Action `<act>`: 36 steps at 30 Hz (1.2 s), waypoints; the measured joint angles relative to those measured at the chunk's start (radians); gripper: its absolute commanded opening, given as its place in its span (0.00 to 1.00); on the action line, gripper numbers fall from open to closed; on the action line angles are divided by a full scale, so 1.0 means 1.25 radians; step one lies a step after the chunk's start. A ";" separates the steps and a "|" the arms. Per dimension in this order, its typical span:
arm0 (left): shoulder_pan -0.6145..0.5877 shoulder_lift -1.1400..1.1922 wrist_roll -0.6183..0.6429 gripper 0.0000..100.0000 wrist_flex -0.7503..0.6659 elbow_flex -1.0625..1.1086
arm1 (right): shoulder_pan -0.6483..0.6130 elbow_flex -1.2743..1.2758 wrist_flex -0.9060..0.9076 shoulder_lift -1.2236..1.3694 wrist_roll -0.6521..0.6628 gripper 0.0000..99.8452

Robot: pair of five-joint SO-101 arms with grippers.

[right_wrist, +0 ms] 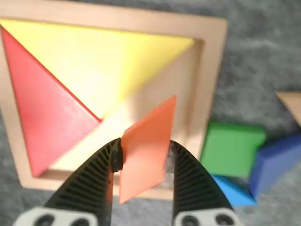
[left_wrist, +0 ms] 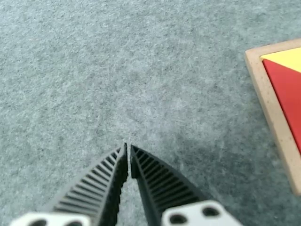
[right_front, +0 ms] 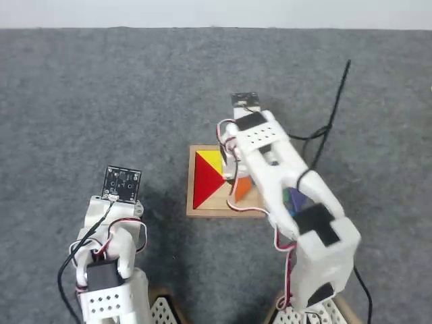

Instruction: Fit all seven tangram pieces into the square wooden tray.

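Grey table (right_front: 101,88) bears the tray (right_front: 191,202), red triangle (right_wrist: 42,117) and yellow triangle (right_wrist: 103,56) seated. The right claw (right_wrist: 143,149) grasps the orange piece (right_wrist: 151,125) above it. The left claw (left_wrist: 128,157) is clenched and empty. Other pieces wait outside.

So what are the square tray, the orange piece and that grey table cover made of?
The tray looks like pale bare wood, matt. The orange piece has flat even colour, likely painted wood, though plastic is possible. The table cover seems grey felt or short carpet: fuzzy, speckled surface.
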 measured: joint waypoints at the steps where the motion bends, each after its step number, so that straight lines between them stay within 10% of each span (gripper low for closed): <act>1: 0.000 0.000 0.000 0.01 0.000 0.000 | 0.000 -0.018 0.000 0.017 -0.004 0.01; 17: 0.000 0.000 0.000 0.01 0.000 0.000 | 0.065 -0.128 0.001 0.096 0.090 0.23; 36: 0.000 0.000 0.000 0.01 0.000 0.000 | 0.254 -0.139 0.108 0.007 0.242 0.23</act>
